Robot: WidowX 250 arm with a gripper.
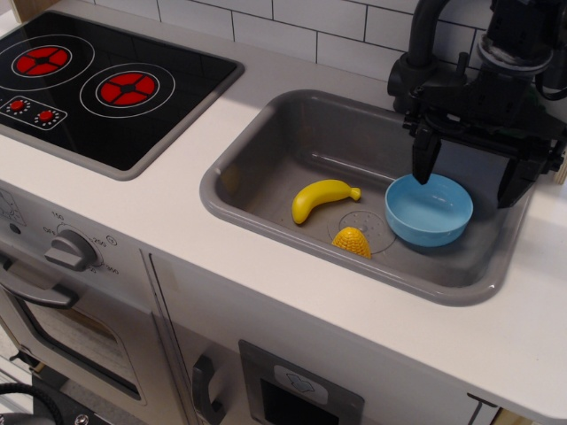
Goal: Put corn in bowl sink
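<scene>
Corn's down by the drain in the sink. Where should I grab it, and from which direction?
Come straight down on the corn with the open end effector, closing across its thick middle. It lies on its side on the sink floor, clear of the banana and bowl.

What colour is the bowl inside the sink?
Light blue; the bowl shows plainly in the observation.image view.

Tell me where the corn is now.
The corn lies in the sink on the drain disc, between the banana and the bowl.
</scene>
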